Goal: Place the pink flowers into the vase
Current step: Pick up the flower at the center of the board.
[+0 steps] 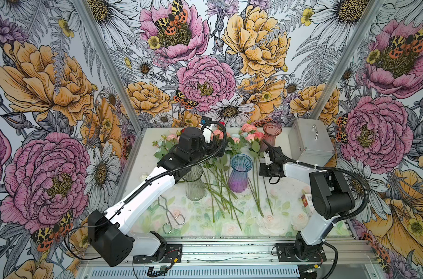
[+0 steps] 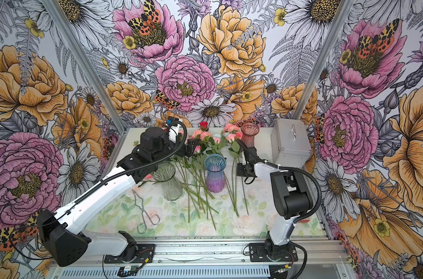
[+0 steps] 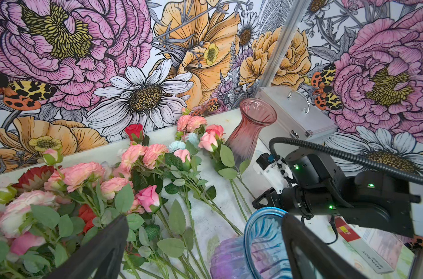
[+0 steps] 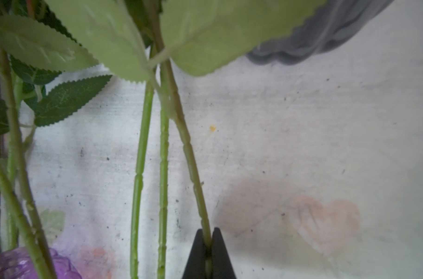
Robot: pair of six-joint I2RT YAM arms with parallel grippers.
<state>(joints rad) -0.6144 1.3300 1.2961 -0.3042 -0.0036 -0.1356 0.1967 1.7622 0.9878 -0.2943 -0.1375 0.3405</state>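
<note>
The only writing I can find is on a white box at the edge of the tabletop. Its grey letters are upside down in my left wrist view. They look like "HYNAUT", but I am not sure. Next to them is a red label with a yellow patch, too small to read. My right arm covers most of that box in both top views.

My right pincer is pinched tight on one green stem. Two more stems lie just beside it, not held. Big blurry leaves hide the top of my stem, so I cannot see its bloom. The grey blur in the corner is hard to make out.

My left pincer is spread wide with nothing in it. Its two dark fingers are cut off at the edge of the view. It hangs over the pink flowers, which lie in a heap on the tabletop with their heads toward the back wall. A blue and purple vase stands upright among the stems. A pink vase stands just beside the blooms at the back.
</note>
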